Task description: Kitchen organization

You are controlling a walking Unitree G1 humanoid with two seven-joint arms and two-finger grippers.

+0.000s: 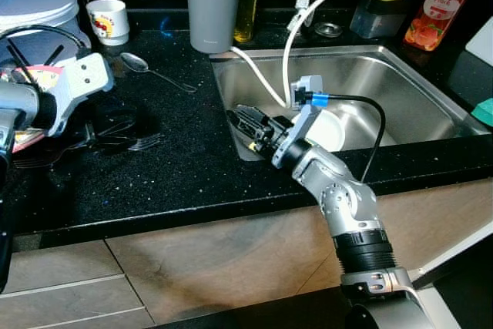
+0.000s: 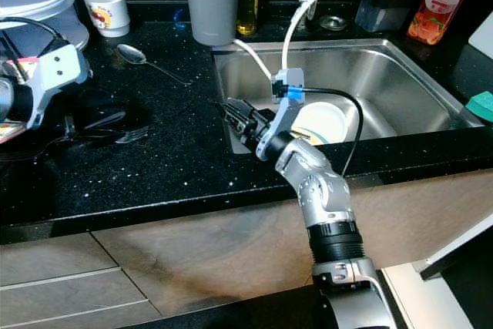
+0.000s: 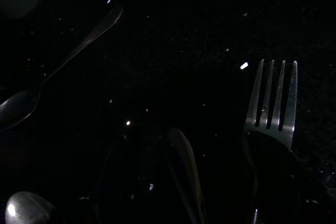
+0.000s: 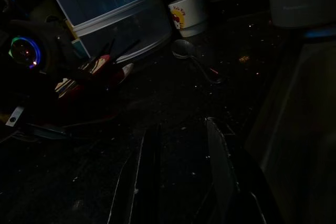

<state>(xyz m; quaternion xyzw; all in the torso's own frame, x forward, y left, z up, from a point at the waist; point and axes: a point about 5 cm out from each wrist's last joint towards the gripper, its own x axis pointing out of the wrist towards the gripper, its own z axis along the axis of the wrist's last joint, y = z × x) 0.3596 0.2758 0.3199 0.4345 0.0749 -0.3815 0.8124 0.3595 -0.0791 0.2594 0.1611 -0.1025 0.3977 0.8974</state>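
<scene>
Hovering low over the black counter [image 1: 185, 167], the left gripper [image 3: 152, 182] has its fingers parted above dark cutlery, a fork [image 3: 270, 103] just beside them. Further along lies a spoon [image 1: 146, 67], with a white cup [image 1: 108, 19] behind it. The right gripper [image 1: 245, 122] reaches across the steel sink's [image 1: 400, 75] left rim, fingers apart, holding nothing. A white bowl [image 1: 327, 130] sits in the basin.

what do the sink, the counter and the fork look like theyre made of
Sink: brushed stainless steel, by its dull grey sheen. Counter: polished black stone or a lookalike, glossy with pale flecks. Fork: shiny metal, probably steel, glinting tines.
</scene>
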